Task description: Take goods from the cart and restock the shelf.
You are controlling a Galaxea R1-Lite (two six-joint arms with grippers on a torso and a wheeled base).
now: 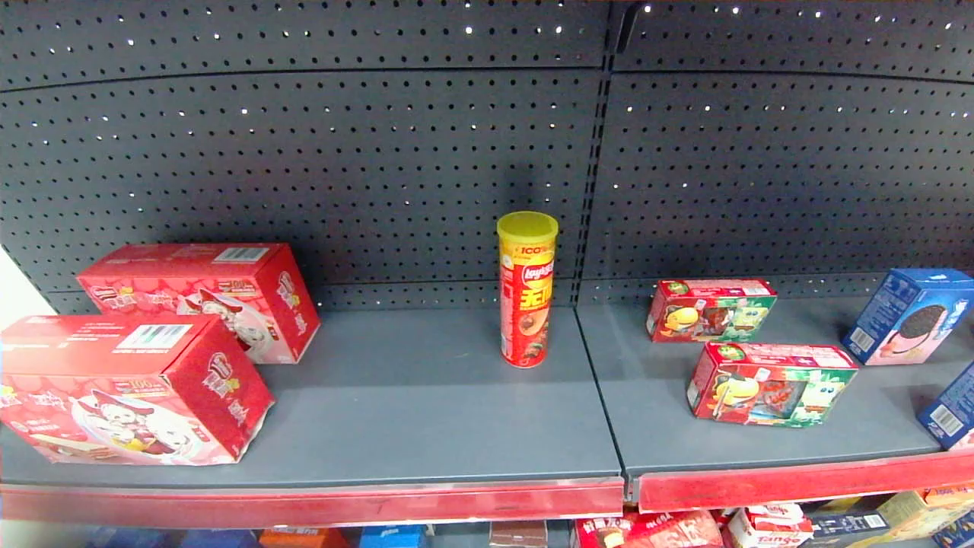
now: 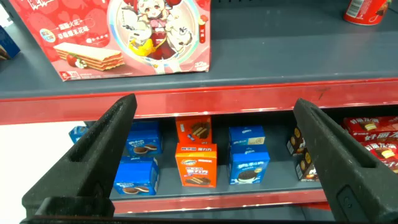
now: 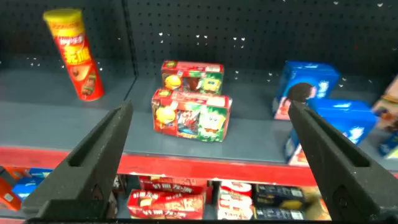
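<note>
1. By my reckoning this is the gap between one item and the next. Both grippers are empty and face the shelf (image 1: 426, 411), so nothing is being placed right now.
2. The goods on the shelf:
   - A can (image 1: 526, 293) stands upright towards the back, just left of the seam between the two bays and well apart from everything else.
   - Two red boxes (image 1: 129, 388) lie at the left end, one behind the other.
   - Two cartoon boxes (image 1: 768, 380) sit in the right bay.
   - Blue boxes (image 1: 905, 316) are at the far right.
3. The bare stretch around the can looks like the natural place for more stock.
4. The next move, I'd judge, calls for turning to the cart and closing on one item. It then has to come in above the red front lip (image 1: 319, 502) and be set down without knocking the can, which looks easy to tip.
5. The left gripper (image 2: 214, 102) hangs low in front of the lip, below the nearer red box. Its fingers (image 2: 93, 168) are spread wide with nothing between them. Small blue and orange packs (image 2: 196, 165) on the lower shelf show through the gap.
6. The right gripper (image 3: 209, 107) is held out before the right bay, pointed at the cartoon boxes. It is also wide open and empty, and clear of the shelf.
</note>
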